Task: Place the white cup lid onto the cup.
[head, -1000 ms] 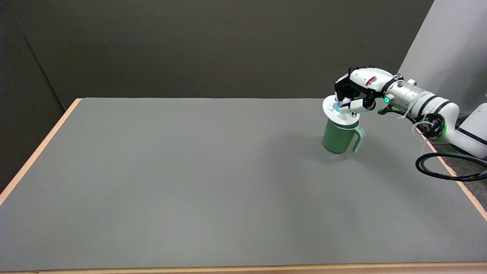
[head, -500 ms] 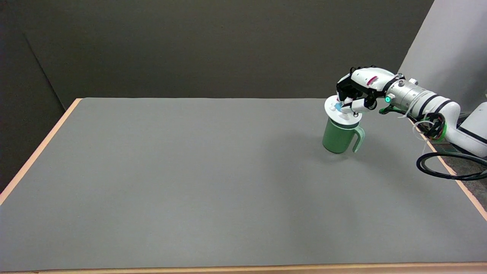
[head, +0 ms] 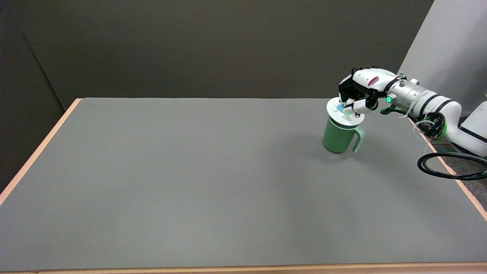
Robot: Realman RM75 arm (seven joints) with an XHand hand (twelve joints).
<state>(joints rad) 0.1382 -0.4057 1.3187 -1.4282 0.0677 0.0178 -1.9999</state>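
Lid (head: 339,110), white, thin and light, sits pinched at its top in my fingers (head: 352,106) at the frame's upper right, resting on or just over the rim of the green cup (head: 336,137) on the counter (head: 198,179). I judge it stiff but slippery; grip stays gentle.

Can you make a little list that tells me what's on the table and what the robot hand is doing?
cup: green cup with a handle, upright on the table, far right
lid: white cup lid on top of the cup's rim
right hand: right hand above the lid, fingers holding it
lid seated: cannot tell
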